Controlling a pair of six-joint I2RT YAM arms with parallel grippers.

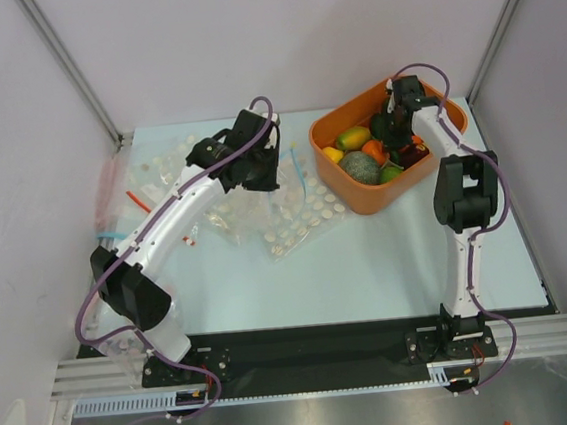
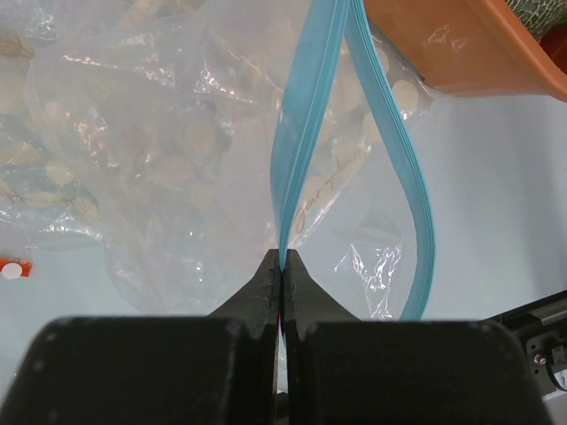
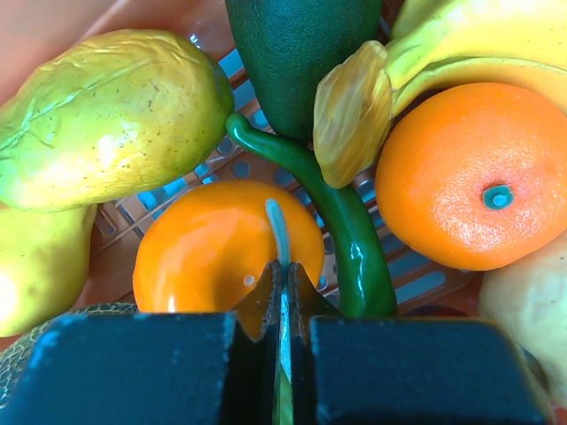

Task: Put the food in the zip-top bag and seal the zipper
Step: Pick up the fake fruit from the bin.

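The left gripper (image 2: 282, 258) has its jaws closed tight on the zipper (image 2: 306, 133), the light-blue strip of the zip-top bag (image 2: 230, 159). The bag's mouth gapes, with the two blue edges apart. The bag lies on the tabletop (image 1: 369, 265), up in the middle of the top view, on other clear bags with white dots (image 1: 309, 215). The food sits in an orange bin (image 1: 362, 193) at the upper right. There the right gripper (image 3: 282, 270) has its jaws closed, pinching the thin stem of a green piece of food in front of the lower orange (image 3: 221, 248). Around it are a mango (image 3: 106, 115), an avocado (image 3: 301, 53), a banana (image 3: 478, 44) and another orange (image 3: 469, 177).
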